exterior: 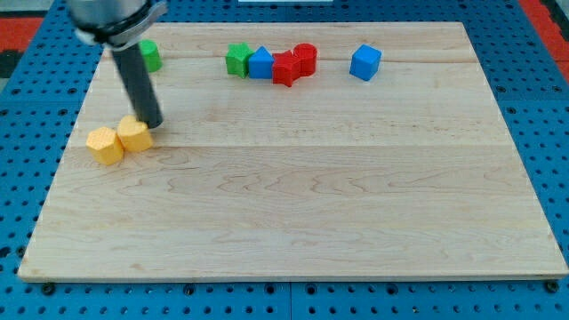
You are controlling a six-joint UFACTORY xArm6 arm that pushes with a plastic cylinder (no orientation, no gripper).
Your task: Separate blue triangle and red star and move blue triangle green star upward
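A blue triangle (260,63) lies near the view's top, between a green star (237,59) on its left and a red star (284,68) on its right, touching both. A red block (305,58) sits against the red star's upper right. My tip (153,123) is far to the view's left of this row, touching the upper right of a yellow block (134,134).
A second yellow block (105,145) sits against the first on its left. A green block (148,55) is partly hidden behind the rod at the top left. A blue cube (364,62) stands alone at the top right. The wooden board (302,204) lies on blue pegboard.
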